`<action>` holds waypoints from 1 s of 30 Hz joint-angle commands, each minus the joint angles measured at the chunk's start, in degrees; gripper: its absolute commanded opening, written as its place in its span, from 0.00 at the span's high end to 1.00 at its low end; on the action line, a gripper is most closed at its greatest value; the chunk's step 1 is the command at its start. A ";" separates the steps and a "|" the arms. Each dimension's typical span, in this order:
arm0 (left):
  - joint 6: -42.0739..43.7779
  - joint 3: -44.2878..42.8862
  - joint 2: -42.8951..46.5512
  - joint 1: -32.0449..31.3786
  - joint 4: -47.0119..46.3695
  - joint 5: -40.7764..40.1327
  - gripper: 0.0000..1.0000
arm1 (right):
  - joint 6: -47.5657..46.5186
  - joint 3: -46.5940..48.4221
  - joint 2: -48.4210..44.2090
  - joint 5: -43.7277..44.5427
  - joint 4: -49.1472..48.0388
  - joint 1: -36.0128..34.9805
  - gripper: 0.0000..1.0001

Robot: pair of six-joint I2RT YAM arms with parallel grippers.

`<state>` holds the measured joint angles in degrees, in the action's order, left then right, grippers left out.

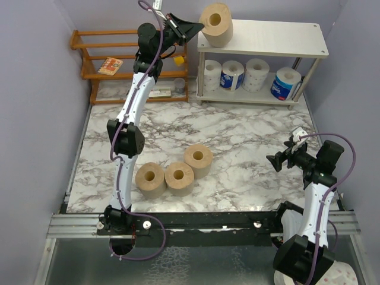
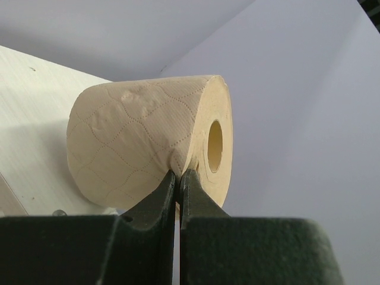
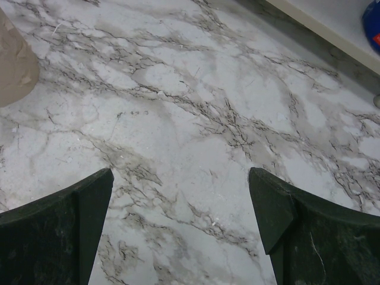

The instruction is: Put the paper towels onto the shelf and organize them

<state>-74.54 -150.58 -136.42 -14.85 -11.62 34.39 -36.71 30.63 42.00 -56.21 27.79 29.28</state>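
Observation:
A tan paper towel roll (image 1: 217, 24) stands on end, a bit tilted, at the left end of the shelf's top white board (image 1: 273, 37). My left gripper (image 1: 193, 27) is beside it on the left, its jaws shut on a pinch of the roll's outer paper (image 2: 178, 172) near the core face. The lower board holds two white rolls (image 1: 212, 74) (image 1: 257, 73) and two blue-and-white rolls (image 1: 233, 74) (image 1: 285, 83). Three tan rolls (image 1: 150, 180) (image 1: 179, 178) (image 1: 198, 160) stand on the marble table. My right gripper (image 1: 278, 160) is open and empty above bare marble (image 3: 181, 178).
An orange-brown slatted wooden rack (image 1: 104, 65) with a few small items stands at the back left, next to the shelf. Purple walls close in the sides and back. In the right wrist view a tan roll's edge (image 3: 15, 59) shows at the left.

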 commanded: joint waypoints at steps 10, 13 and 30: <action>5.72 -3.17 -3.78 -3.93 -2.12 -4.81 0.91 | 0.72 -0.75 -0.21 0.08 -2.04 0.43 0.03; 7.41 -3.21 -3.26 -3.85 -0.85 -5.58 0.75 | 0.85 -0.66 -0.08 0.22 -2.12 0.43 0.02; 11.89 -7.48 -0.58 -4.00 0.02 -8.64 0.01 | 0.96 -0.57 0.01 0.31 -2.12 0.42 0.02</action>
<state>-64.05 -156.83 -139.72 -18.50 -11.31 27.46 -36.25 30.35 42.00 -56.18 26.96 29.36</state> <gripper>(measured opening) 0.992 0.974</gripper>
